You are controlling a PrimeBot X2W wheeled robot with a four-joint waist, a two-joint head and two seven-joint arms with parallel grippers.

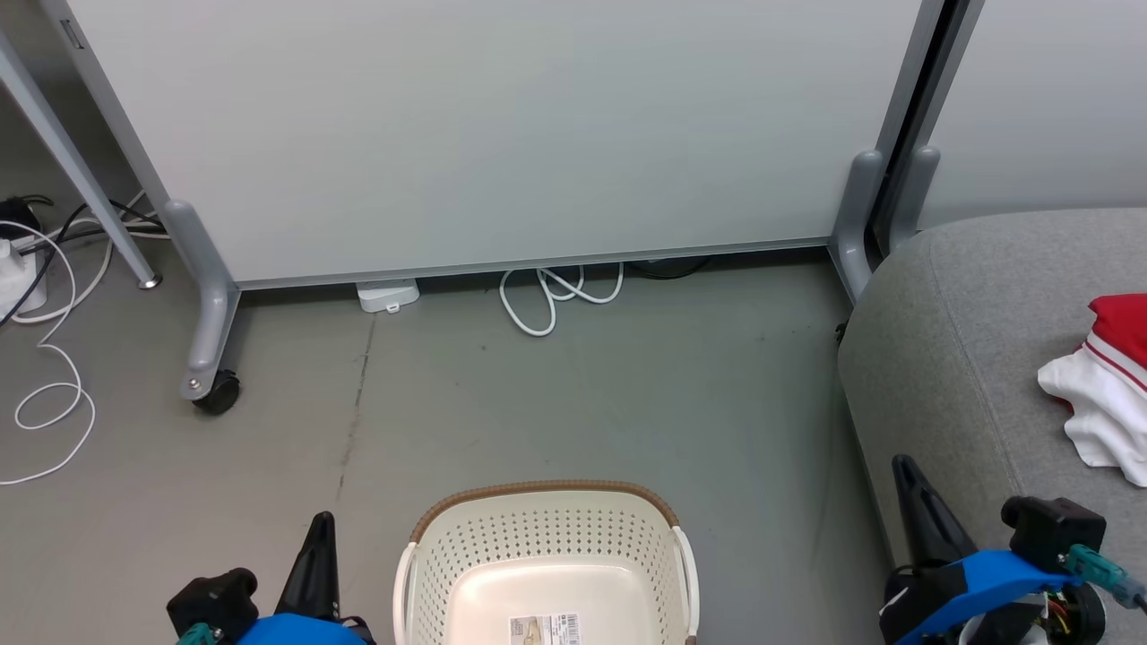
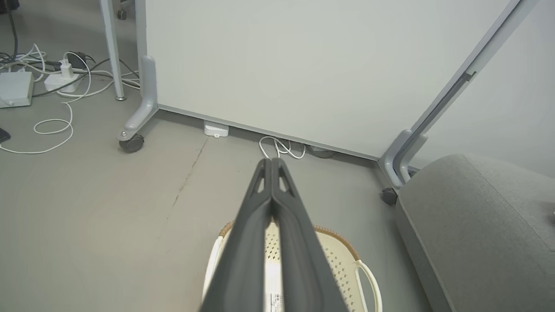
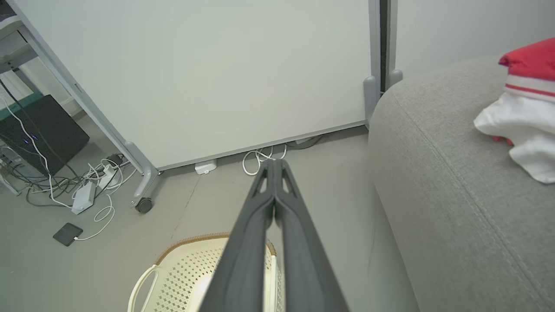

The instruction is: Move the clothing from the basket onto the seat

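Note:
The cream basket (image 1: pixel 466 555) with its brown rim stands on the floor at the bottom centre, its inside bare apart from a barcode sticker (image 1: pixel 544 629). Red and white clothing (image 1: pixel 1107 394) lies on the grey seat (image 1: pixel 950 358) at the right edge; the right wrist view has the clothing (image 3: pixel 524 108) on the seat (image 3: pixel 433 182) too. My left gripper (image 1: pixel 321 521) is left of the basket, shut and holding nothing, its tips together (image 2: pixel 272 161). My right gripper (image 1: pixel 901 464) is beside the seat's front edge, also shut and holding nothing (image 3: pixel 274 162).
A wheeled white partition (image 1: pixel 484 134) stands behind the basket, with a caster (image 1: pixel 218 391) at its left foot. White cables (image 1: pixel 547 296) loop under it, and more cables and a power strip (image 1: pixel 13 269) lie at the far left.

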